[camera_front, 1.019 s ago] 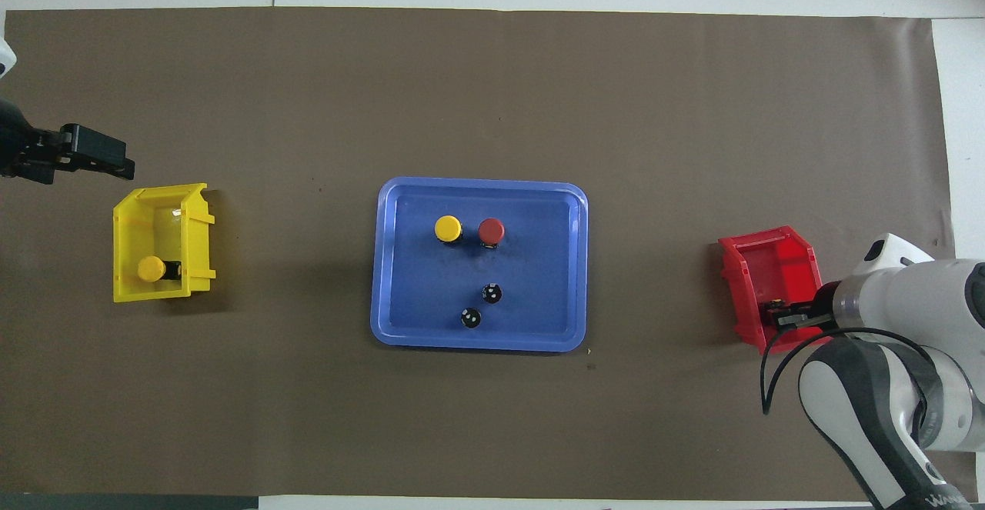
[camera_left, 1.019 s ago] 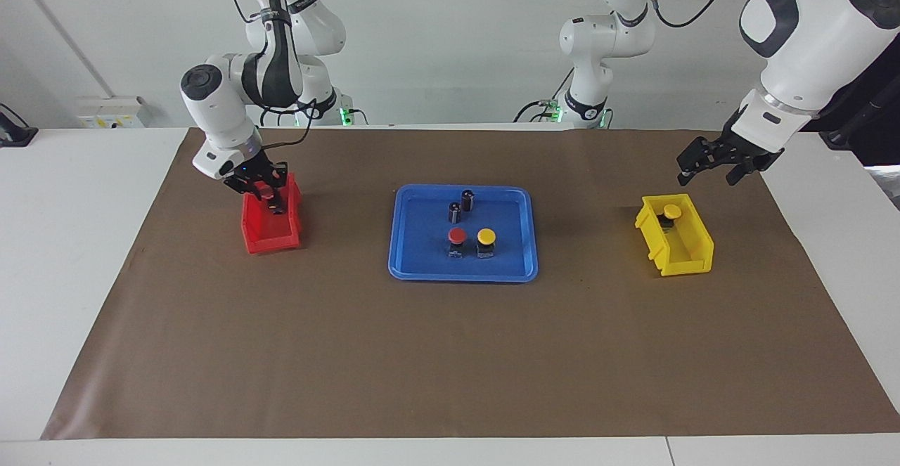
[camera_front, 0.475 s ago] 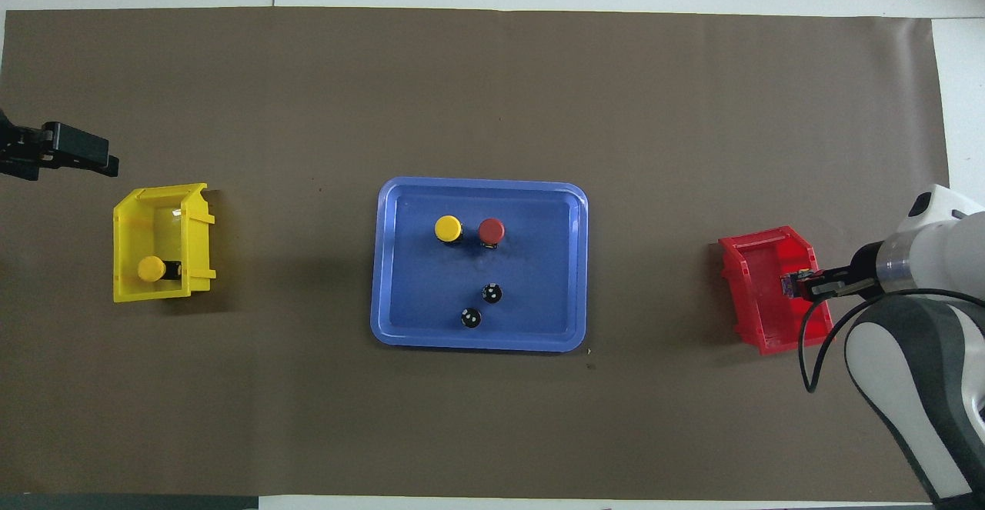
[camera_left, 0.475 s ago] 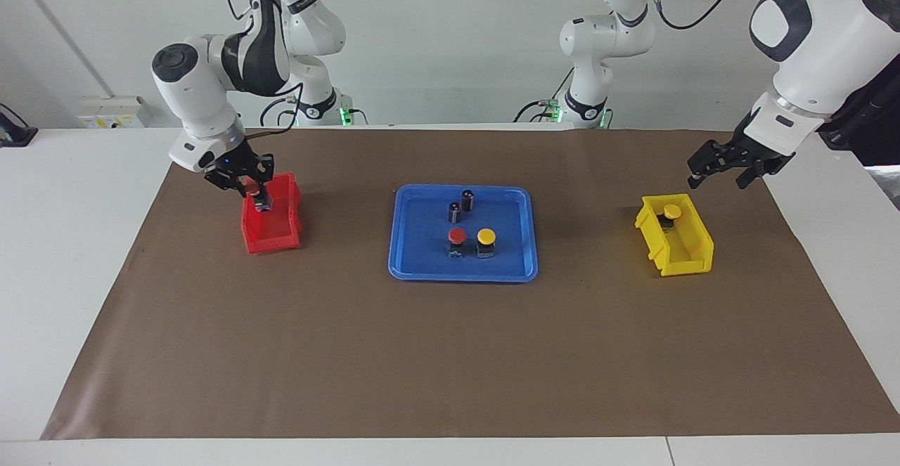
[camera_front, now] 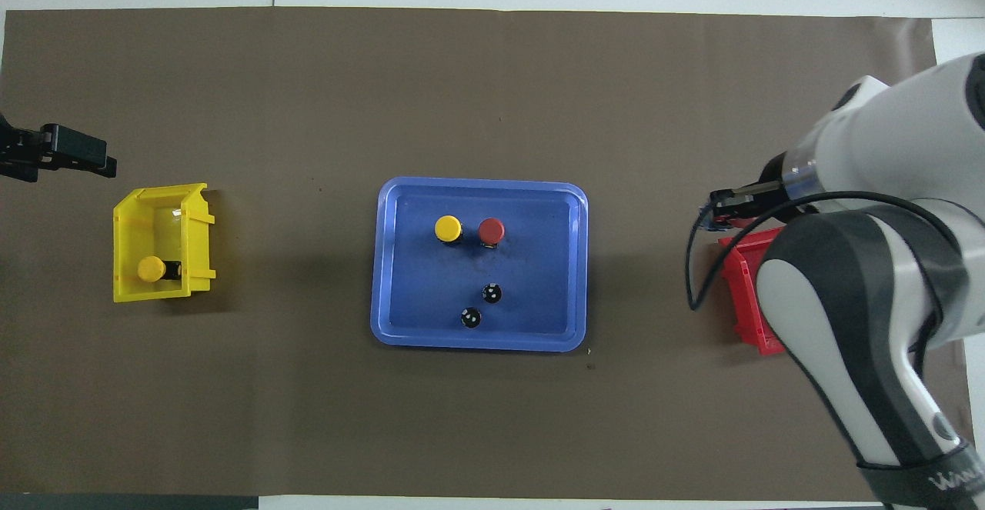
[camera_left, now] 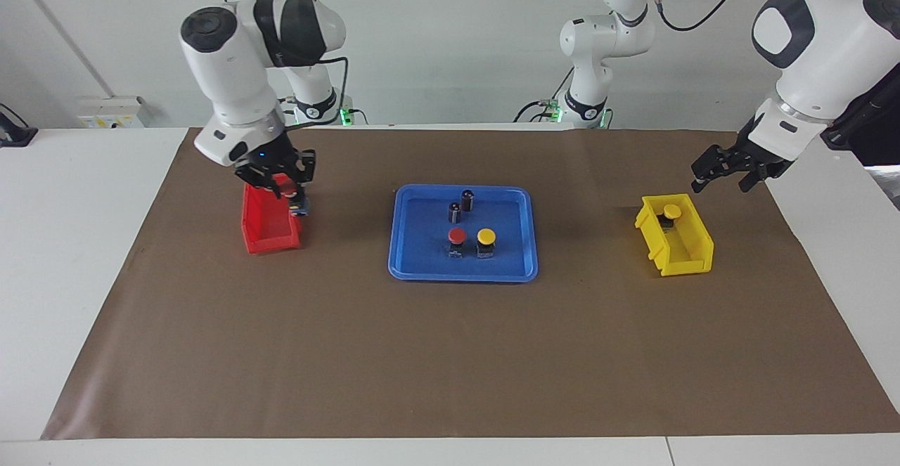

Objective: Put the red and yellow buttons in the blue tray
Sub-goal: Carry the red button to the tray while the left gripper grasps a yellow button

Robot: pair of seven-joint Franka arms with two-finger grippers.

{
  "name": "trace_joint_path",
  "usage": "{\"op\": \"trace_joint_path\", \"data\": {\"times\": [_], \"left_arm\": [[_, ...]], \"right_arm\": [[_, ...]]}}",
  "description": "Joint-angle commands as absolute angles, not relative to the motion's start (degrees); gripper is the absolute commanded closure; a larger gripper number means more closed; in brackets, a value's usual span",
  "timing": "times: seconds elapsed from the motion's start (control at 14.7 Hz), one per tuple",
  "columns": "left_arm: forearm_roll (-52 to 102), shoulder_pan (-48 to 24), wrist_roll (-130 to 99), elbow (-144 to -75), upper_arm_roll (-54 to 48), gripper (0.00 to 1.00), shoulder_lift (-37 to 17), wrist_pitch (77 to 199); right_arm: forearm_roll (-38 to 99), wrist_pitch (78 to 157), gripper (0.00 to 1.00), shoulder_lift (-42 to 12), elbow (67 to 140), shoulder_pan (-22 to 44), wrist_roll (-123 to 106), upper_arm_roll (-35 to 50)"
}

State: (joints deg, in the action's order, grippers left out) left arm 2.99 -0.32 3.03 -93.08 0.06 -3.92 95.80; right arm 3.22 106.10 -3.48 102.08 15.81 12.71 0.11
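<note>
1. The blue tray (camera_left: pixel 411 262) lay at the centre of both views on the brown mat (camera_left: pixel 450 353) that covered the tabletop (camera_left: pixel 70 276).
2. In the tray stood a red button (camera_left: pixel 457 236) and a yellow button (camera_left: pixel 486 237), side by side and just apart.
3. Two capless dark cylinders (camera_left: pixel 461 205) stood in the tray too, above the buttons in the facing view.
4. A second yellow button (camera_left: pixel 672 211) sat in the yellow bin (camera_left: pixel 692 251), right of centre in the facing view.
5. The right hand (camera_left: pixel 287 190) hung over the tray-side edge of the red bin (camera_left: pixel 264 230), left of centre in that view, clenched on a small red-capped button (camera_left: pixel 290 194).
6. The left hand (camera_left: pixel 717 173) hovered above the yellow bin at the upper right, fingers spread and holding nothing.
</note>
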Motion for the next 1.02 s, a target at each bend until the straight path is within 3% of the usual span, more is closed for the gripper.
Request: {"op": "trace_joint_path", "data": {"times": [0.0, 0.2, 0.48, 0.75, 0.95], "left_arm": [[2.29, 0.09, 3.87, -96.15, -0.26, 0.00, -2.29, 98.08], [2.20, 0.09, 3.95, -99.47, -0.26, 0.00, -1.06, 100.54], [2.11, 3.16, 9.05, -110.71, -0.09, 0.00, -0.44, 108.52], [2.02, 5.01, 8.96, -118.64, -0.09, 0.24, -0.44, 115.83], [2.02, 4.92, 8.44, -121.46, -0.09, 0.30, -0.09, 117.16]], "right_arm": [[4.31, 107.73, 0.72, -15.26, 89.85, 22.47, 23.96, -0.09], [1.86, 114.33, 0.72, -20.64, 90.43, 26.45, 26.10, -0.09], [-1.05, 117.06, 0.72, -22.23, 93.33, 28.38, 25.75, -0.09], [-2.46, 118.30, 0.71, -23.20, 95.35, 28.92, 25.49, -0.09], [-2.46, 118.21, 0.69, -22.33, 97.81, 28.92, 23.56, -0.09]]}}
